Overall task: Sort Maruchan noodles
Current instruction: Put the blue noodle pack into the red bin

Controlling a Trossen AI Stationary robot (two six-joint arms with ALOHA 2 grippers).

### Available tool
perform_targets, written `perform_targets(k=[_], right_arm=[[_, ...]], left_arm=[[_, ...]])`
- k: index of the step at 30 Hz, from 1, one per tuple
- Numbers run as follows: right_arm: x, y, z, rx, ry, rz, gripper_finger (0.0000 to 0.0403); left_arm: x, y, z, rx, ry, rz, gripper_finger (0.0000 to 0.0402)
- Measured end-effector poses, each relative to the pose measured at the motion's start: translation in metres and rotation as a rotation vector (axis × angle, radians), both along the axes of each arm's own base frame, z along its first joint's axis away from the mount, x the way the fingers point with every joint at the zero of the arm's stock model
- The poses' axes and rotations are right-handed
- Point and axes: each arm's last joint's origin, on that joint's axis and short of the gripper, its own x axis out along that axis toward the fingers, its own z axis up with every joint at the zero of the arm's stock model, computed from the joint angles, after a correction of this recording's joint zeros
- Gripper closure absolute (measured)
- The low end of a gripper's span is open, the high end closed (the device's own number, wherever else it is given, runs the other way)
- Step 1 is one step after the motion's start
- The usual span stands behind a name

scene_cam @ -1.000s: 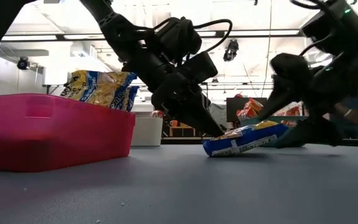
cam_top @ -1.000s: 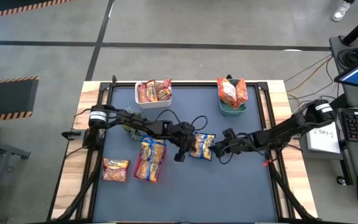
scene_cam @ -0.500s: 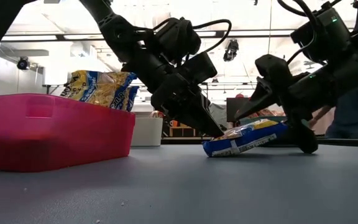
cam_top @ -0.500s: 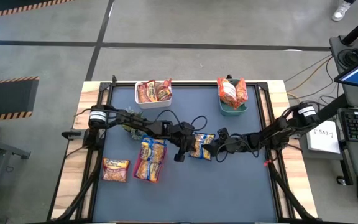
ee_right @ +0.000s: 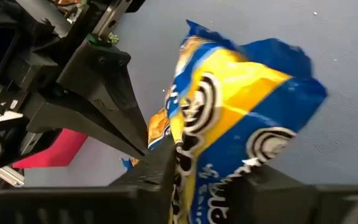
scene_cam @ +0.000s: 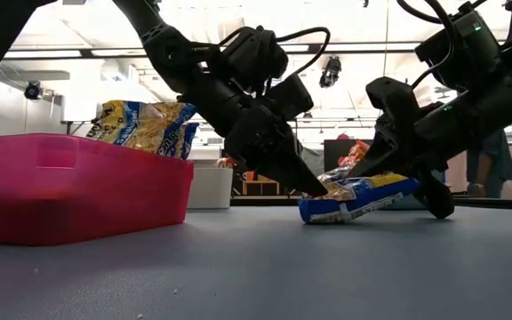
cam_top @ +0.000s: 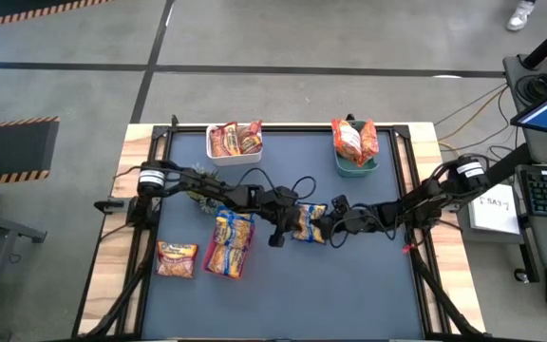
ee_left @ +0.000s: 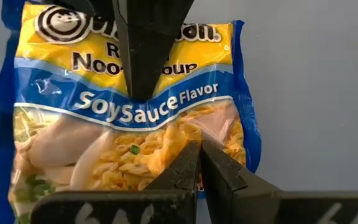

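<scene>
Mid-table — both grippers [cam_top: 289,225] [cam_top: 326,228] pinch one packet [cam_top: 309,222].

Blue-trimmed soy-sauce packet [cam_top: 309,223] mid-mat, one end lifted (crinkled).

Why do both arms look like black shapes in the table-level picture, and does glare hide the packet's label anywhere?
Low view: bright ceiling lights in the room behind backlight the left arm and right arm, leaving them as silhouettes; the blue-and-yellow crinkly plastic noodle packet between them still catches light. Left wrist view: even light, and the packet's print reads without glare.
</scene>
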Motion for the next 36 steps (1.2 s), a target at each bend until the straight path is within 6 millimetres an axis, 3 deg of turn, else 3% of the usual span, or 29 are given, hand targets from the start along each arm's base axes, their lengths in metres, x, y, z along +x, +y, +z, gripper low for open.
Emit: perform_targets(k=[5,12,18,26,31,36], right_arm=[[0.000,0.000,0.001,-0.059,0.004,0.027,0.0365],[0.001,0.000,0.002,-0.135,0.006,0.056,0.0373],[0.002,0.000,0.010,-0.237,-0.036,0.103,0.0373],[0.003,-0.001,0.030,-0.529,-0.088,0.133,0.0374],[0.004,0.002,0.045,-0.752,-0.145,0.149,0.0374],[0.004,0.006,0.056,-0.936,-0.202,0.183,0.0374]], left_arm=[[0.000,0.001,0.004,0.006,-0.007,0.004,0.0401],[-0.004,0.001,0.028,0.029,-0.068,-0.013,0.0398],[-0.017,0.000,0.074,0.025,-0.139,-0.029,0.0380],[-0.053,-0.003,0.139,-0.036,-0.293,-0.089,0.0361],[-0.076,-0.003,0.149,-0.076,-0.301,-0.055,0.0325],[-0.089,0.000,0.152,-0.070,-0.302,0.065,0.0264]])
